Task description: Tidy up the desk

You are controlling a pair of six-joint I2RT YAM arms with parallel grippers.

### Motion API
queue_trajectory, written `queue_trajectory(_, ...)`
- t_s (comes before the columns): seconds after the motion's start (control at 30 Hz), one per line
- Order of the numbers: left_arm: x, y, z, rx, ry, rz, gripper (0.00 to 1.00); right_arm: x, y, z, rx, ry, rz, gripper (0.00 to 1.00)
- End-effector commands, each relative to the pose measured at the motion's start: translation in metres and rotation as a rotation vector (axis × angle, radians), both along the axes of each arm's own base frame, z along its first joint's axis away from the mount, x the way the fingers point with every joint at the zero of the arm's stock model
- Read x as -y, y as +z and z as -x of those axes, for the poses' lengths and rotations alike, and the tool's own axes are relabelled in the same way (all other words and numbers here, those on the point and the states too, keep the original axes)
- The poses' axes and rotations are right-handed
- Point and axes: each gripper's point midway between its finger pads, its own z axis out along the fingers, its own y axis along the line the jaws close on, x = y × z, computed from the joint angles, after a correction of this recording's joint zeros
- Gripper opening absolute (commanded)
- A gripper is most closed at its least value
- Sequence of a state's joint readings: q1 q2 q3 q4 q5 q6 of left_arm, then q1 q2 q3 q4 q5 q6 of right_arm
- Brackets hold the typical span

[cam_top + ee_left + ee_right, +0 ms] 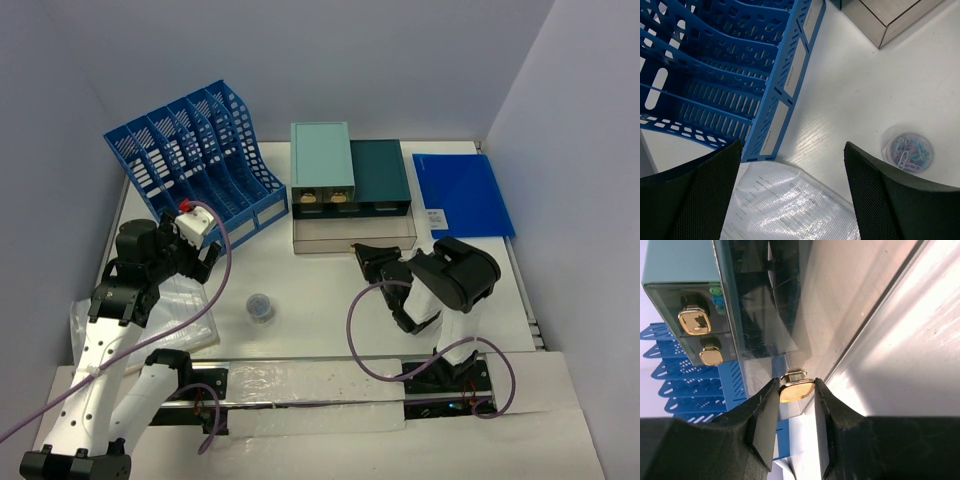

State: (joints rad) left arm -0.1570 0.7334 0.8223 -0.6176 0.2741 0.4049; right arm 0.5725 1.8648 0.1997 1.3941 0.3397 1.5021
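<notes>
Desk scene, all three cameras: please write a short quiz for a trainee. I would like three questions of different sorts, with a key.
1. True or false: the left gripper is shut on the paper-clip tub that stands on the desk.
2. What does the right gripper pinch?
A) the gold knob of the pulled-out drawer
B) the folder
C) a paper clip
3. Fill in: the slotted file rack is coloured ____.

Key
1. False: it stands open, above the desk.
2. A
3. blue
</notes>
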Motion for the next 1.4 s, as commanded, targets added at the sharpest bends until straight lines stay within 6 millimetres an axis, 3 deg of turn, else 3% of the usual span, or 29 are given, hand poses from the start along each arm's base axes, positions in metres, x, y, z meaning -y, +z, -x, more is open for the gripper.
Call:
queue_trajectory(0.0,0.004,0.020,-0.008,0.071,-0.023,0.016,0.90,-0.003,0.001,0.005,0.043,0.034,0.068,0.43)
queue_trajectory(0.1,0.012,0.013,-0.002,0.034,-0.088,0.011,0.93,-0.013,0.001,0.007,0.048,0.079,0.116,0.81)
queue_trajectory(0.17,0.014,0.010,0.000,0.016,-0.111,0.004,0.99,-0.018,0.000,0.011,0.037,0.099,0.168,0.91)
queue_trajectory(0.23,0.018,0.007,0.002,-0.002,-0.141,0.001,0.99,-0.018,-0.001,0.015,0.029,0.107,0.253,0.96)
queue_trajectory(0.4,0.032,0.000,0.013,-0.101,-0.266,-0.010,0.99,-0.026,0.011,0.024,0.035,0.130,0.505,0.97)
queue_trajectory(0.43,0.038,0.001,0.015,-0.127,-0.296,-0.015,0.99,-0.035,0.030,0.025,0.067,0.145,0.567,0.98)
queue_trajectory(0.5,0.041,-0.005,0.015,-0.177,-0.304,-0.032,0.99,-0.029,0.034,0.028,0.038,0.142,0.659,0.99)
queue_trajectory(0.6,0.056,-0.025,0.019,-0.242,-0.346,-0.095,0.99,-0.022,0.040,0.036,0.006,0.158,0.751,0.99)
queue_trajectory(0.67,0.072,-0.046,0.030,-0.279,-0.424,-0.161,0.99,-0.017,0.052,0.042,0.014,0.172,0.785,0.99)
queue_trajectory(0.83,0.091,-0.097,0.039,-0.354,-0.481,-0.322,0.99,-0.003,0.078,0.053,0.025,0.222,0.894,1.00)
queue_trajectory(1.03,0.103,-0.130,0.037,-0.454,-0.504,-0.380,0.99,0.011,0.110,0.061,0.045,0.233,0.953,1.00)
queue_trajectory(1.2,0.109,-0.148,0.052,-0.519,-0.576,-0.392,0.99,0.022,0.117,0.061,0.016,0.307,0.985,1.00)
queue_trajectory(1.37,0.112,-0.155,0.069,-0.518,-0.652,-0.406,0.99,0.044,0.101,0.057,-0.113,0.363,1.041,1.00)
